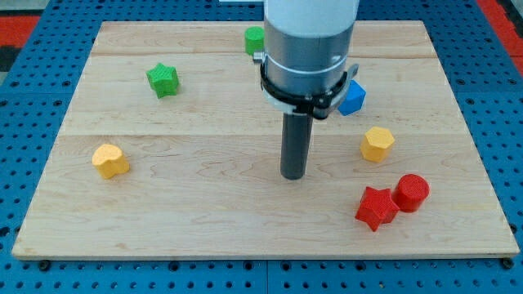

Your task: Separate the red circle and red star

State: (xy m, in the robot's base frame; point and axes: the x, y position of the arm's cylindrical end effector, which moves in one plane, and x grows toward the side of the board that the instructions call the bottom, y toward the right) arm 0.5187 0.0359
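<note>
- At the view's left, a yellow plastic heart block [109,160] lies alone on the pale wooden board [204,220], well apart from everything else.
- Above and to its right sits a green plastic star block [163,79], and near the view's top edge a second green plastic block [254,39], its shape partly hidden by the arm.
- The arm carries no gripper, so nothing opens or closes; its dark rod comes down at mid-board and my tip [293,175] rests on bare wood, touching no block.
- Right of the rod, a blue plastic block [353,98] peeks from behind the arm's collar, and a yellow plastic hexagon block [377,144] lies below it.
- At the lower right, the red plastic star block [377,207] and the red plastic circle block [411,193] touch, the circle on the star's upper right, with my tip to their upper left.
- Risk, as I judge it: a push straight into the star would drive both reds together toward the board's right edge, leaving them joined; a line aimed high could also catch the yellow hexagon.
</note>
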